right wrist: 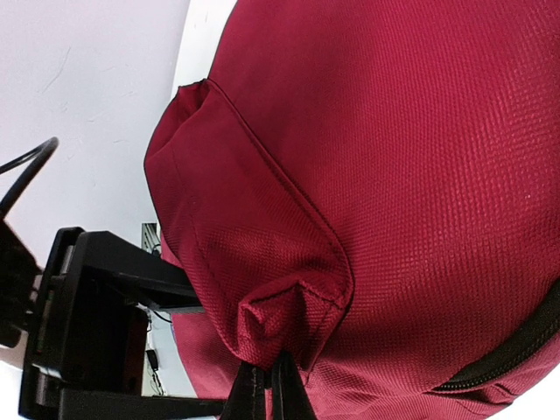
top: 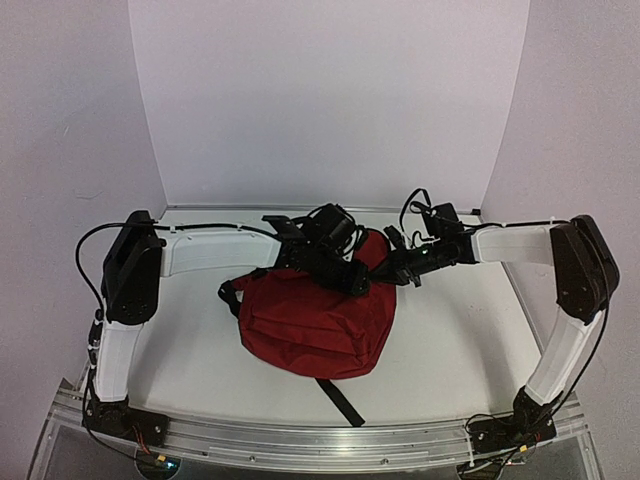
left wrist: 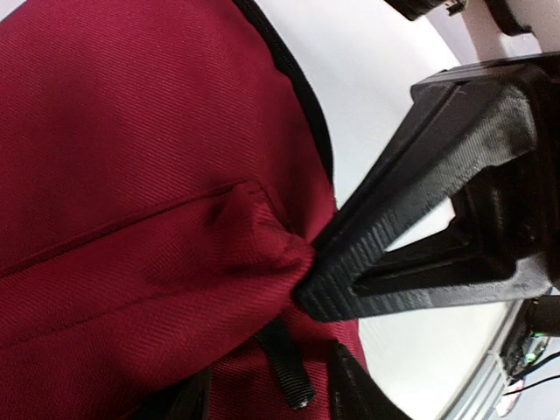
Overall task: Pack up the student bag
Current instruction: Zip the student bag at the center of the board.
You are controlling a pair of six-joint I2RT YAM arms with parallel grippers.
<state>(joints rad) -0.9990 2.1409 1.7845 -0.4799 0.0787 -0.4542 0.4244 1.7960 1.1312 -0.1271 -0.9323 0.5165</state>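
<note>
The student bag (top: 315, 320), a dark red fabric backpack, lies in the middle of the white table with a zipped front pocket facing up. My left gripper (top: 348, 268) is at its far edge. In the left wrist view its fingers (left wrist: 325, 343) stand apart astride the red fabric (left wrist: 131, 175). The right gripper pinches a fold, and a black zip pull (left wrist: 284, 363) lies between the left gripper's fingers. My right gripper (top: 397, 268) is at the bag's far right corner. In the right wrist view it (right wrist: 267, 389) is shut on a pinched corner of the pocket (right wrist: 280, 315).
A black strap (top: 340, 400) trails from the bag toward the front aluminium rail (top: 320, 440). Another black strap (top: 230, 295) sticks out at the bag's left. White walls stand close behind and on both sides. Black cables (top: 415, 205) loop above the right wrist.
</note>
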